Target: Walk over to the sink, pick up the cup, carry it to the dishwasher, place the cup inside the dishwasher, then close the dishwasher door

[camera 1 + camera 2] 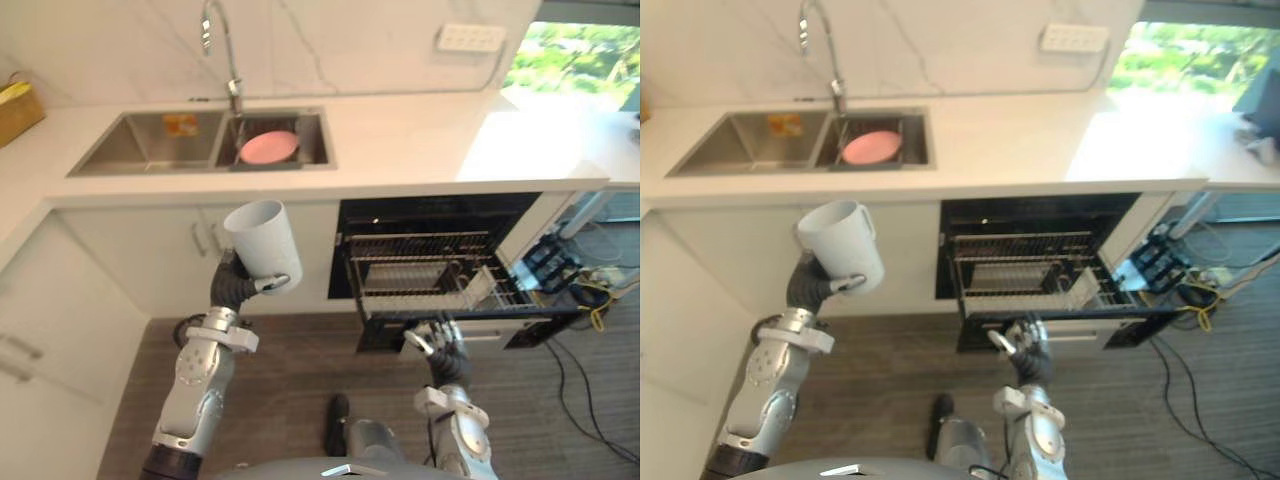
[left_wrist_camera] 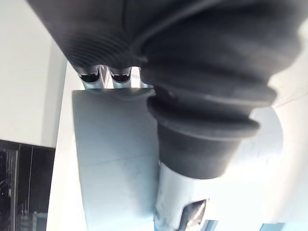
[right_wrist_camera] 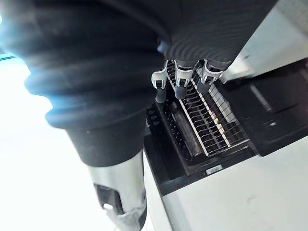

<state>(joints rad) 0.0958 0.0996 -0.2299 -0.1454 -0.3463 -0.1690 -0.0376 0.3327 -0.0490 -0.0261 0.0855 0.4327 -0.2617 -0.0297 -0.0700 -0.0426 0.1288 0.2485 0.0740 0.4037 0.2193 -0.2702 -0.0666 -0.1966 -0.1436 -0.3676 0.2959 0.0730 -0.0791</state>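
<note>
Nearest, the right hand (image 1: pixel 441 349) is raised low over the grey wood-grain floor (image 1: pixel 300 370), just before the front edge of the black built-in dishwasher (image 1: pixel 440 215). Its fingers (image 3: pixel 176 80) are straight and spread, holding nothing. Left of it and higher, the left hand (image 1: pixel 234 286) grips the plain white cup (image 1: pixel 265 243), with fingers behind it and the thumb (image 2: pixel 179 208) across its wall. The cup is tilted, its mouth facing up and to the left. It hangs in front of the white cabinet doors (image 1: pixel 185 250) under the sink, left of the dishwasher opening and apart from it.

The dishwasher's dark door (image 1: pixel 545 325) is down, and its wire rack (image 1: pixel 425 275) stands out over the door, between the right hand and the cavity. Coloured cables (image 1: pixel 590 295) lie on the floor to the right of the door.

Above runs the white stone countertop (image 1: pixel 400 150) with a stainless steel double sink (image 1: pixel 140 145). A round pink plate (image 1: pixel 269 147) lies in the sink's right basin, under the chrome arched tap (image 1: pixel 215 40). On the marbled wall behind is a white socket strip (image 1: pixel 470 38).
</note>
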